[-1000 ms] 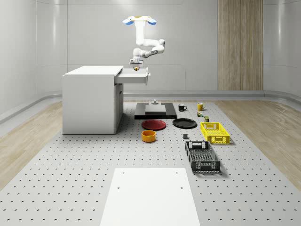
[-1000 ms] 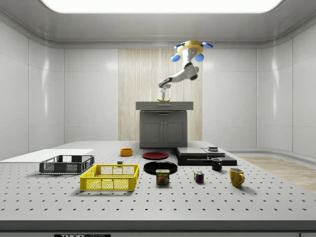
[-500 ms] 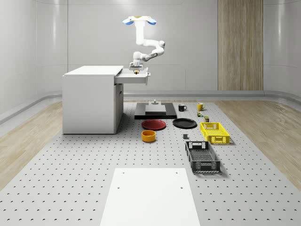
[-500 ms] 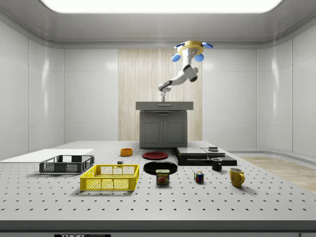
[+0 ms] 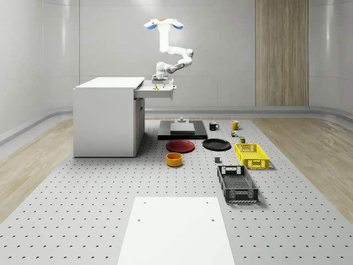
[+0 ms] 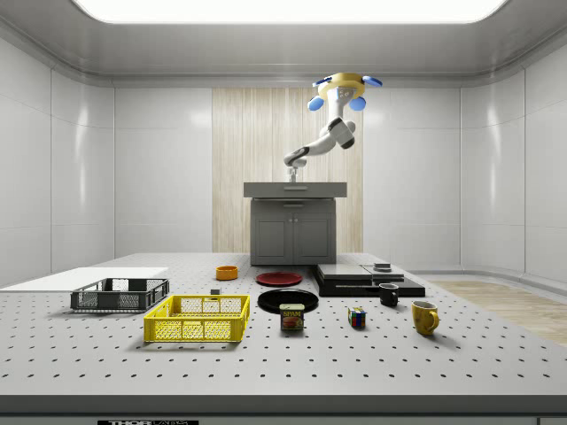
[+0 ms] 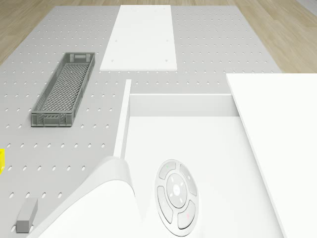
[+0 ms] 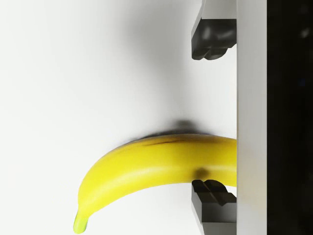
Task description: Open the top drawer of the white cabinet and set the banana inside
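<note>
Since a second ago, my arm has dipped into the drawer and come back up a touch. The banana that was hanging in my grip over the drawer is now lying down in it.

Big stuff first. The white cabinet (image 5: 105, 118) sits below and off to one side of my hand. My drone (image 5: 163, 24) hovers high over the end of it where the top drawer (image 5: 157, 92) is pulled out. That spot makes sense, since the arm can reach straight down into the open tray instead of poking in from the side.

My gripper (image 8: 213, 120) hangs just above the drawer floor, pointing down at it. The fingers (image 8: 212, 36) are spread wide, with way more gap than the fruit needs, so I'd call it let go, nothing clamped.

The banana (image 8: 156, 161) lies flat on the white floor right under my hand. It crosses the gap nearer one fingertip and throws its own shadow on the floor. One end runs out of sight behind the body of my gripper.

I reckon the putting-in is basically done. What's left is lifting clear without nudging it.
</note>
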`<state>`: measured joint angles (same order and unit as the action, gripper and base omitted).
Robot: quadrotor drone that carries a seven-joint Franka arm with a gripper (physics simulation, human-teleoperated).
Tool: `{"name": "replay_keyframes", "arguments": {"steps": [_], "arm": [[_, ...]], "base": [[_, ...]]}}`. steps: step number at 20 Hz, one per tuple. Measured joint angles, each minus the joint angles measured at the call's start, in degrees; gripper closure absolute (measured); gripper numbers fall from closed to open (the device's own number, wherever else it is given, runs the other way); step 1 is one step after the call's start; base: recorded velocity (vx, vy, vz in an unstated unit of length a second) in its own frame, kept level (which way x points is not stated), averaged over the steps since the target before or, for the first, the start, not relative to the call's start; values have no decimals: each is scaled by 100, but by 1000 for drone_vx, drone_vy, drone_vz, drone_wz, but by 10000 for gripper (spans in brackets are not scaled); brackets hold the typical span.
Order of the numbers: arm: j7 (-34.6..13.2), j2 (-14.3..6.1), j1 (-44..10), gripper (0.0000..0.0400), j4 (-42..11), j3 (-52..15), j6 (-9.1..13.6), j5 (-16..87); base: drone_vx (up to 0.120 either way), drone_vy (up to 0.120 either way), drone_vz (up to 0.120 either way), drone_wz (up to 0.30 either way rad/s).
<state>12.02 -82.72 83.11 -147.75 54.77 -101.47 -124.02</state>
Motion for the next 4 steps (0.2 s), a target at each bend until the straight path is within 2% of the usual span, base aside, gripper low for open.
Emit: {"name": "replay_keyframes", "arguments": {"steps": [4], "arm": [[-39,16,-72,10,-91,97,110,62]], "base": [[0,0,0,0]]}}
